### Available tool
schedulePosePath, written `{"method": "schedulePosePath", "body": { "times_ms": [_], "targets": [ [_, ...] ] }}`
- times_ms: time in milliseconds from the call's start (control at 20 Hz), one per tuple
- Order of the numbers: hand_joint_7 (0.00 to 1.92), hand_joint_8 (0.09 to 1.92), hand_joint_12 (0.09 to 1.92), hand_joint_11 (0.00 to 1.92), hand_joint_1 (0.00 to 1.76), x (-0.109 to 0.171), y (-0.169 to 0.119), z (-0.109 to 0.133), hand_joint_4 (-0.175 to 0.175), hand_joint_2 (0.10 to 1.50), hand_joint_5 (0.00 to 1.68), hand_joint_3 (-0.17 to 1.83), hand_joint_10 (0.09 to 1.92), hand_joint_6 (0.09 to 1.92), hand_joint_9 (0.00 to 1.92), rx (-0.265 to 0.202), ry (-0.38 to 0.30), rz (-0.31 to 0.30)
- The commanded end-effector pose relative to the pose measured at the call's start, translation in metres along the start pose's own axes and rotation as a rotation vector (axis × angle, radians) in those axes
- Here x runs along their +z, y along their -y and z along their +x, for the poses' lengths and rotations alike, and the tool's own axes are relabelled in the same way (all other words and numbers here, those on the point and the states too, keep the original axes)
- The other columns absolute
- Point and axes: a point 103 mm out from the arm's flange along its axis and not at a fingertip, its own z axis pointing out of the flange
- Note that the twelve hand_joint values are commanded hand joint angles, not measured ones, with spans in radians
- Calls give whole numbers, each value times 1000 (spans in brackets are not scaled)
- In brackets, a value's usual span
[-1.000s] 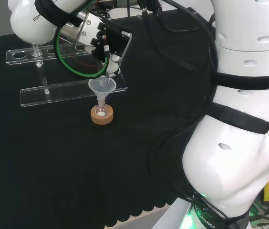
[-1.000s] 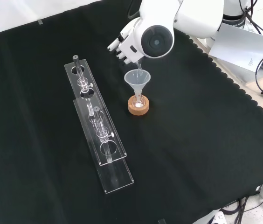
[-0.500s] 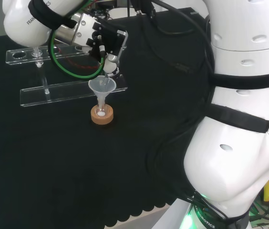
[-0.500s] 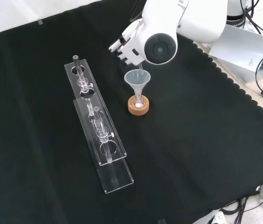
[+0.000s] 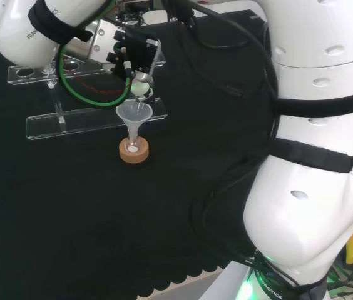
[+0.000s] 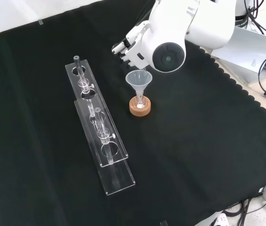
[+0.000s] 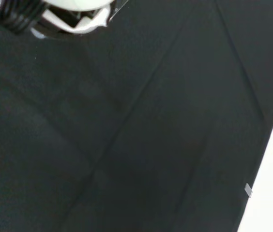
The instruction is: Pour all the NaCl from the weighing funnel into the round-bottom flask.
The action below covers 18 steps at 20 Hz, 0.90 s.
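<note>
Your black and white hand (image 6: 132, 48) hangs just above the clear cone-shaped plastic funnel (image 6: 138, 80), whose stem drops into the small clear glass round-bottom flask (image 6: 140, 104) seated in a tan cork ring stand (image 6: 140, 110) on the black cloth surface (image 6: 208, 141). Its fingers (image 6: 120, 47) look curled, presumably around the slim clear weighing funnel (image 5: 140, 88), which can barely be made out at the cone's rim in the head view; you cannot tell how much salt it holds. A white patch of what is likely NaCl already lies in the flask's bottom. The main risk is the light cone: a nudge from the spout or fingers could tip it or drag the flask off its ring, scattering grains on the cloth. Smooth glass offers little grip, and grains may cling inside. The long clear acrylic rack (image 6: 97, 136) with its holes and glass tubes stands well apart.
</note>
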Motion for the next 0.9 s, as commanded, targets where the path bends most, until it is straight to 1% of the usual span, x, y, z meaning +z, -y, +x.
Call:
{"method": "schedulePosePath", "body": {
  "times_ms": [50, 550, 700, 900],
  "targets": [
    [712, 736, 1281, 429, 1074, -7, 1, 1, 175, 693, 1088, 762, 550, 1039, 884, 9, 24, 3],
    [710, 737, 1280, 431, 1074, -8, 0, -1, 175, 693, 1087, 763, 551, 1040, 880, 12, 25, 0],
    [709, 737, 1280, 432, 1074, -5, -1, -4, 175, 693, 1087, 763, 551, 1040, 880, 14, -1, -6],
    [708, 737, 1280, 433, 1074, 8, -2, -12, 175, 693, 1087, 764, 552, 1041, 879, 15, -58, -18]
  ]
}}
